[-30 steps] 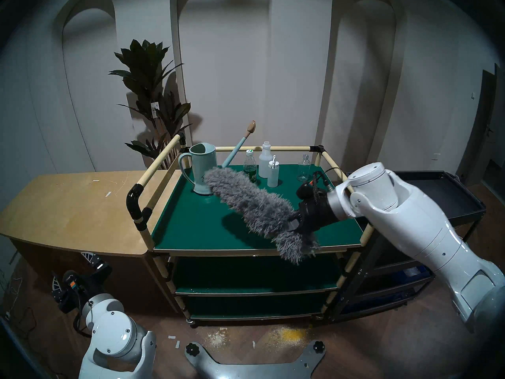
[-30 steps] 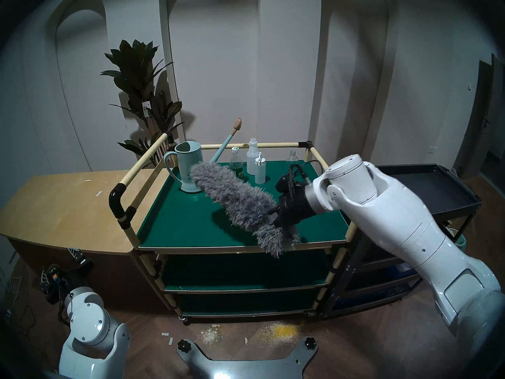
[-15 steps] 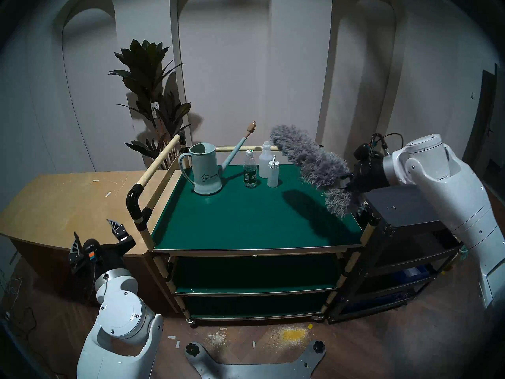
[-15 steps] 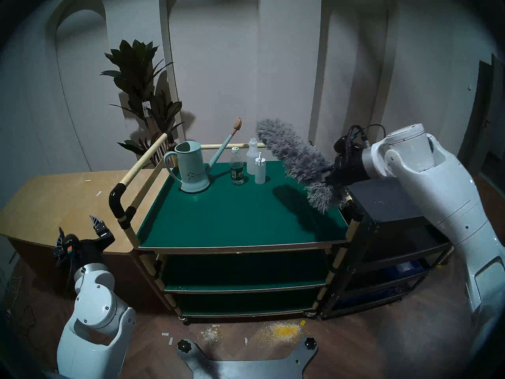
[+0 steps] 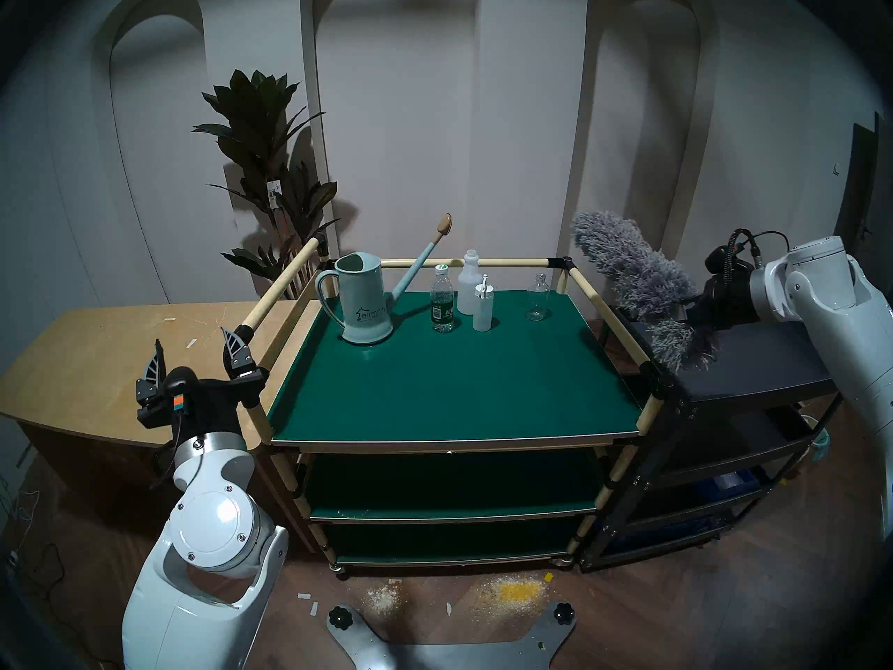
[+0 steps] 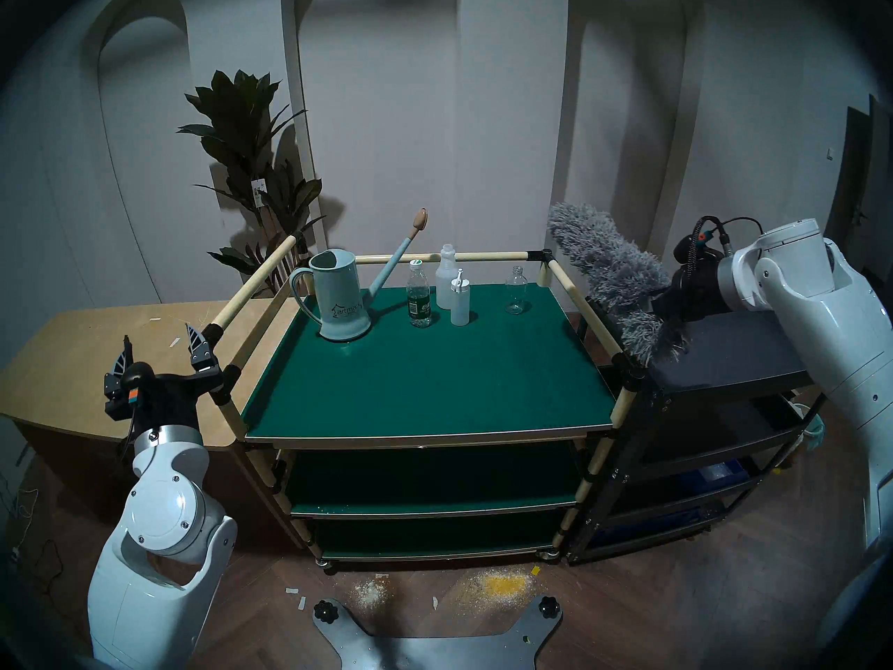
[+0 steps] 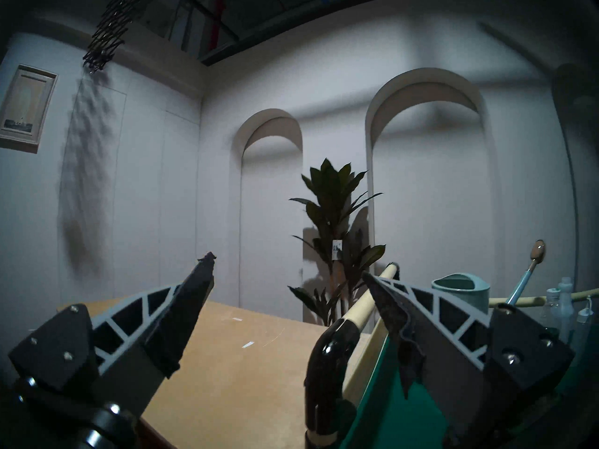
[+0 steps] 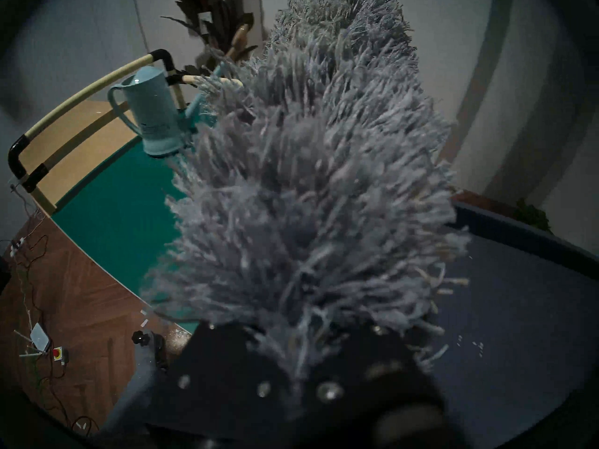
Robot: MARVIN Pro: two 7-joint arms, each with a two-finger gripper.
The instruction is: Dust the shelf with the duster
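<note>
The shelf (image 5: 454,379) (image 6: 425,374) is a three-tier cart with dark green boards and cream rails. My right gripper (image 5: 686,311) (image 6: 662,301) is shut on the fluffy grey duster (image 5: 633,277) (image 6: 609,267) near its lower end. It holds the duster tilted up-left, in the air over the black cart, just right of the shelf's right rail. In the right wrist view the duster (image 8: 308,179) hides the fingers. My left gripper (image 5: 195,350) (image 6: 162,347) (image 7: 288,276) is open and empty, beside the black bend of the shelf's left rail (image 7: 327,344).
At the back of the top board stand a pale blue watering can (image 5: 362,301), a green-label bottle (image 5: 442,299), two white bottles (image 5: 471,287) and a clear glass bottle (image 5: 537,297). A black tray cart (image 5: 754,359) adjoins on the right and a wooden cabinet (image 5: 111,364) on the left. A plant (image 5: 270,171) stands behind. Powder (image 5: 517,591) lies on the floor.
My right arm has raised the duster from just above the top board and carried it right, past the rail, over the black cart. My left arm has risen from beside the wooden cabinet to the shelf's left rail.
</note>
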